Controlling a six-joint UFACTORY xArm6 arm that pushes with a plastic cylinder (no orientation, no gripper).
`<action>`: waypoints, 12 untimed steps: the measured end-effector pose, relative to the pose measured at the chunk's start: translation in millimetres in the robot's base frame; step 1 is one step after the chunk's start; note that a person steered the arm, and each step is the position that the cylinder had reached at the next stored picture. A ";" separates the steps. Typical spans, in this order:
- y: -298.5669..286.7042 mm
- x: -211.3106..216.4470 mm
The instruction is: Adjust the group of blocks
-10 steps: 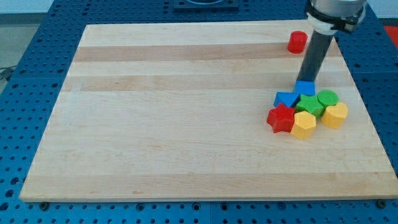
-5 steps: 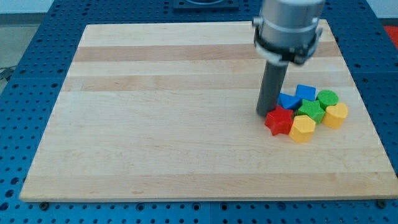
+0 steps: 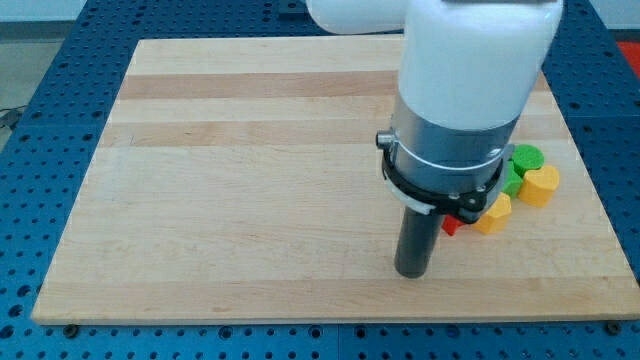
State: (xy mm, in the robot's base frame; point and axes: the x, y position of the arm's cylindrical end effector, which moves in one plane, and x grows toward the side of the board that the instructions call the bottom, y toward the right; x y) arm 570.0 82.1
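My tip (image 3: 411, 272) rests on the pale wooden worktop (image 3: 250, 190), left of the half-hidden red block (image 3: 450, 227); I have no fingers.

A pale wooden board (image 3: 250, 180) fills most of the view, built from glued planks whose grain runs from the view's left to its right in lighter and darker bands. It rests on a blue tabletop (image 3: 30, 200) drilled with a regular grid of small holes, which shows on all 4 sides. At the view's top left, a strip of light grey floor (image 3: 35, 25) appears. The light is even and soft.
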 end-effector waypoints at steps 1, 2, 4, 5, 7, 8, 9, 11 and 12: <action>12.5 -28.5; 15.3 -28.5; 51.3 -47.5; 56.6 -47.5; 70.8 -52.4; 68.6 -52.4; 30.2 -44.8; -74.0 -93.8; -91.0 -121.5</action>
